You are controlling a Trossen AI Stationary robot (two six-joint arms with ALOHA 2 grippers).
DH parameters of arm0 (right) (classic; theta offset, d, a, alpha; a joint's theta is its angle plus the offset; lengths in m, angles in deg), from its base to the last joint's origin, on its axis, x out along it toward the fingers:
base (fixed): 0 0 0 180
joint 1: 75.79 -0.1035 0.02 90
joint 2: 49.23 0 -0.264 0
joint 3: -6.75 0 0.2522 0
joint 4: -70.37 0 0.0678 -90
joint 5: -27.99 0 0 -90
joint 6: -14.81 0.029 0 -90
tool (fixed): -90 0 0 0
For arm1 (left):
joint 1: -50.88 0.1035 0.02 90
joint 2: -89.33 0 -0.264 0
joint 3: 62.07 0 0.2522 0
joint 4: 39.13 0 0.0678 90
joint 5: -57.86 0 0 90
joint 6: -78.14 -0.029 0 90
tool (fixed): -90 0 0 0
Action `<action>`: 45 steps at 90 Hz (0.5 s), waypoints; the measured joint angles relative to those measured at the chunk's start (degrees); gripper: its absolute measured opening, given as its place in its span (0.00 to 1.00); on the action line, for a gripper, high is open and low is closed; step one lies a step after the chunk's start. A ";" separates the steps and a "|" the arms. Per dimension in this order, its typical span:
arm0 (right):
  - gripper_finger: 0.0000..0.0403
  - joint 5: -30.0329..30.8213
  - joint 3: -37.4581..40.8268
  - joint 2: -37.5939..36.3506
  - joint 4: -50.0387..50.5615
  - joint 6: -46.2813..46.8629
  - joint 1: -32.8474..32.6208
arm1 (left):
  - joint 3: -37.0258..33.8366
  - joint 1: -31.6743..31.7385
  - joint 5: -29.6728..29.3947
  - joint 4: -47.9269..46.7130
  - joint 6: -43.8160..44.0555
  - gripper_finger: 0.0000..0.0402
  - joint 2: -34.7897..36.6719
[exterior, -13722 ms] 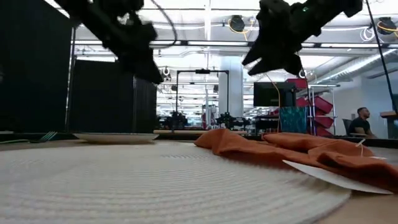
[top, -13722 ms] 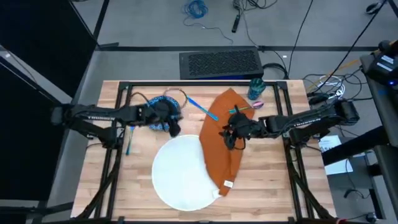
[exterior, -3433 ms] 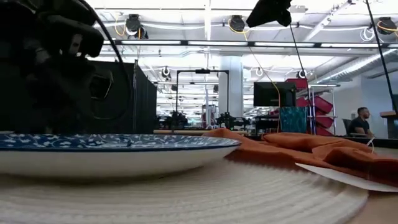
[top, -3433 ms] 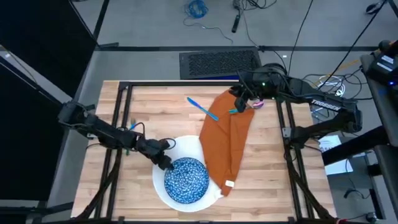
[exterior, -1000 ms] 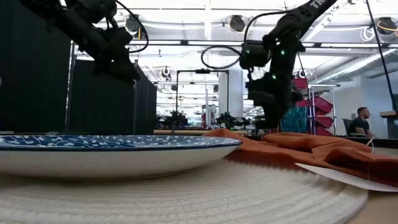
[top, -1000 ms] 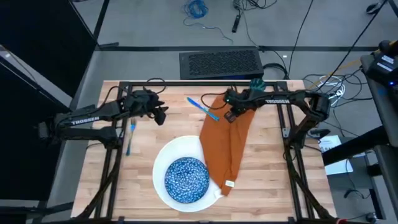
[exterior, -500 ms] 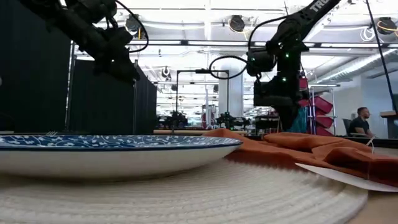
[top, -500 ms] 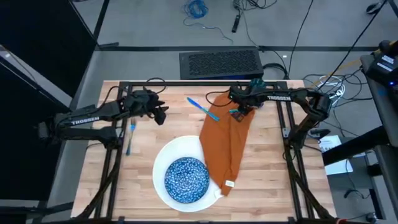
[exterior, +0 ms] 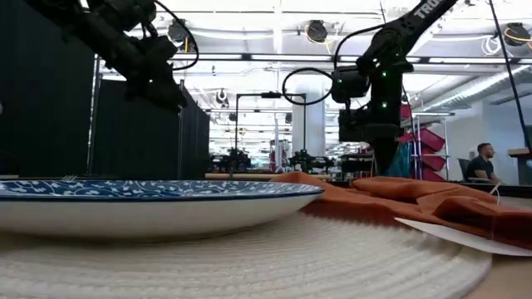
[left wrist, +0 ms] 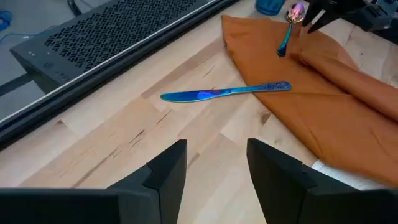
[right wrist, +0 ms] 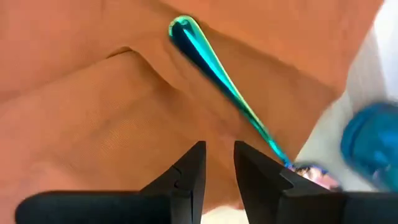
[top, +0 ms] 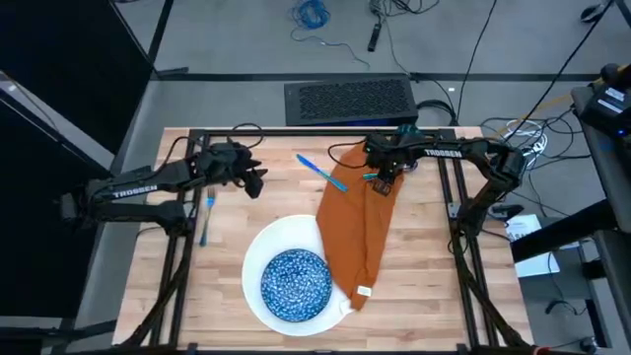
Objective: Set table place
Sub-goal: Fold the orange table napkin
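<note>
Inventory, high view: one white round placemat (top: 258, 247) bearing one blue speckled plate (top: 296, 283) at lower centre, one orange cloth napkin (top: 357, 232) beside, three light-blue cutlery pieces; right gripper (top: 383, 178) fingers apart over napkin's upper end, left gripper (top: 253, 184) apart, upper left.

The left gripper (left wrist: 216, 167) is hovering over the wooden table (left wrist: 124, 149), its two dark fingers (left wrist: 166, 171) standing apart with nothing between them; ahead of it a blue knife (left wrist: 224, 93) is lying flat, its handle end resting on the edge of the orange napkin (left wrist: 323, 93); farther along the cloth a blue spoon (left wrist: 289, 25) is tilting, with the right gripper (left wrist: 320, 12) just beside its bowl end; a black perforated panel (left wrist: 118, 31) is running along the table's far edge.
</note>
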 joint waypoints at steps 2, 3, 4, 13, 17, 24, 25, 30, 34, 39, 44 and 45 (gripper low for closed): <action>0.17 -0.01 0.00 0.00 0.03 -0.93 0.00 | 0.00 0.00 0.03 0.00 0.00 0.38 0.00; 0.17 0.00 0.00 0.00 0.02 -1.36 0.00 | 0.00 0.00 0.04 0.00 0.00 0.38 0.00; 0.17 0.01 0.00 0.00 0.02 -1.77 0.00 | 0.00 0.00 0.05 0.00 0.00 0.38 0.00; 0.17 0.16 0.00 0.00 -0.02 -4.89 0.06 | 0.00 0.00 0.07 0.00 0.02 0.38 0.00; 0.17 0.11 0.00 0.00 -0.24 -5.97 0.26 | 0.00 0.00 0.07 0.01 0.02 0.38 0.00; 0.17 0.15 0.00 0.00 -0.86 -7.72 0.60 | 0.00 0.00 0.09 0.07 0.02 0.38 0.00; 0.17 0.13 0.00 0.00 -0.93 -8.03 0.68 | 0.00 0.00 0.09 0.08 0.02 0.38 0.00; 0.17 0.11 0.00 0.00 -1.59 -9.08 1.05 | 0.00 0.00 0.10 0.09 0.04 0.38 0.00; 0.17 0.00 0.00 0.00 -2.17 -9.67 1.43 | 0.00 -0.01 0.10 0.09 0.05 0.38 0.00; 0.17 -1.11 0.00 0.01 -2.10 -10.33 1.96 | 0.00 0.00 0.10 0.09 0.20 0.38 0.00; 0.17 -2.66 -0.02 0.34 -2.08 -10.57 2.36 | 0.00 -0.01 0.10 0.09 0.39 0.38 0.01; 0.17 -2.98 -0.02 0.44 -2.04 -10.61 2.46 | 0.00 -0.02 0.10 0.09 0.45 0.38 0.00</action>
